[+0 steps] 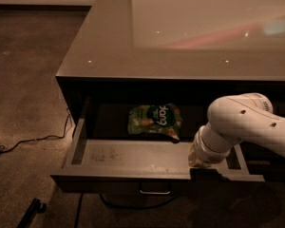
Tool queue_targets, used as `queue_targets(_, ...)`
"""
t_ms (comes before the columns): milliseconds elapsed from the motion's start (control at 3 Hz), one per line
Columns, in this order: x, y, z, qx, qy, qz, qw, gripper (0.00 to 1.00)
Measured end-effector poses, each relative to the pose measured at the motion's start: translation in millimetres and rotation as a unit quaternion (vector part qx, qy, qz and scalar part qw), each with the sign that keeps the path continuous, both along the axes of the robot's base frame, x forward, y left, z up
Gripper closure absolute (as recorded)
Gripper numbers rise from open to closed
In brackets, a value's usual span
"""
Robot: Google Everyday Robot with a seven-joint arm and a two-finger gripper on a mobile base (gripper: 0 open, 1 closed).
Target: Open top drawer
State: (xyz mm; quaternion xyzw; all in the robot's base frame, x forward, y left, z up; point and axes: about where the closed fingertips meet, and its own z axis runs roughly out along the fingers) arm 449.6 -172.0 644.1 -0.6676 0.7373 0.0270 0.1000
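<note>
The top drawer [109, 179] stands pulled well out from under the glossy counter [133, 46]. Its flat dark front shows a small metal loop handle [154, 192] at the centre, and its pale scribbled grey floor [133, 153] is in view. A green snack bag [154, 121] lies at the back of the drawer. My white arm [242, 125] comes in from the right. The gripper [205, 171] sits at the top edge of the drawer front, right of the handle, mostly hidden by the wrist.
A black cable [33, 140] runs over the brown carpet at the left. A dark object [31, 212] lies on the floor at the bottom left. More dark cabinet front shows at the right behind my arm.
</note>
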Motion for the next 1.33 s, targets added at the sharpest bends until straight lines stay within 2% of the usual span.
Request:
queue_targets(333, -5.1, -0.4, -3.8, 0.0, 0.013, 0.007, 0.9999, 1.0)
queue_targets(1333, -5.3, -0.4, -3.9, 0.0, 0.013, 0.007, 0.9999, 0.27)
